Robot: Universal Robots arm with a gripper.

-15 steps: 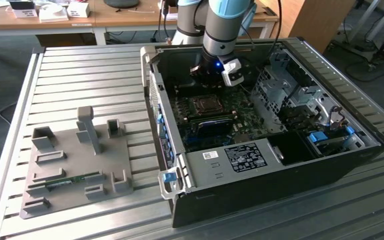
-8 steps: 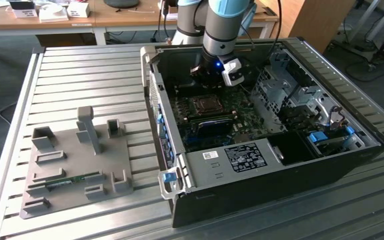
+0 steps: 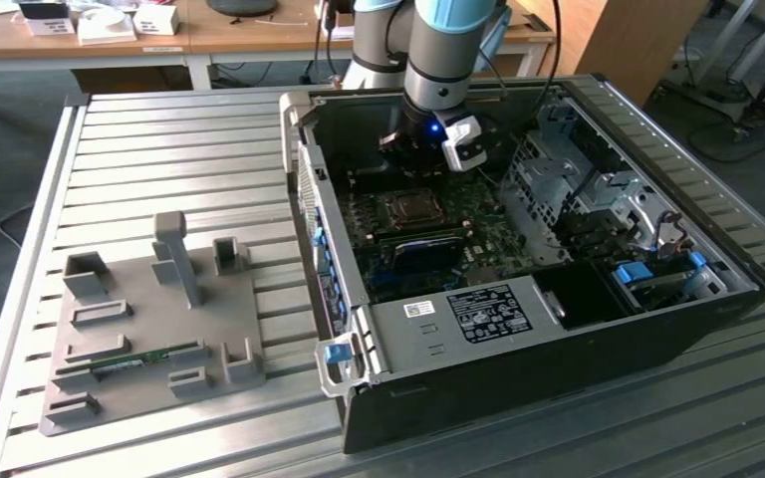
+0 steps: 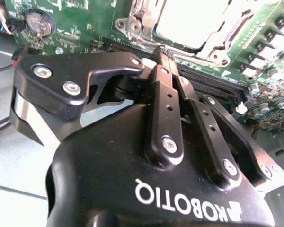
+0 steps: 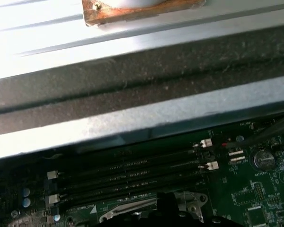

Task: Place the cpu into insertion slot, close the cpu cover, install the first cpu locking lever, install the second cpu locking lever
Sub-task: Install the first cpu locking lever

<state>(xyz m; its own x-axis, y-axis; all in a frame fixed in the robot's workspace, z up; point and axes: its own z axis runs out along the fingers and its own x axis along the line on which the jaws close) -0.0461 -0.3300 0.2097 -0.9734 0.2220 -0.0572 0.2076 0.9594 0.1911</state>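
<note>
A slatted metal worktop [image 3: 156, 149] carries an open black computer case [image 3: 529, 378] — beside it, toward the exterior view's left, a grey fixture plate [image 3: 143, 329]. Wooden desks [image 3: 156, 45] stand behind.

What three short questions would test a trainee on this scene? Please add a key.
1. True or false: the gripper is outside the computer case.
2. What lies in the grey fixture plate at the exterior view's left? A) a memory stick B) a screwdriver C) a fan
3. Fill in: the gripper hangs over the green ____.

Key: 1 false; 2 A; 3 motherboard.
</note>
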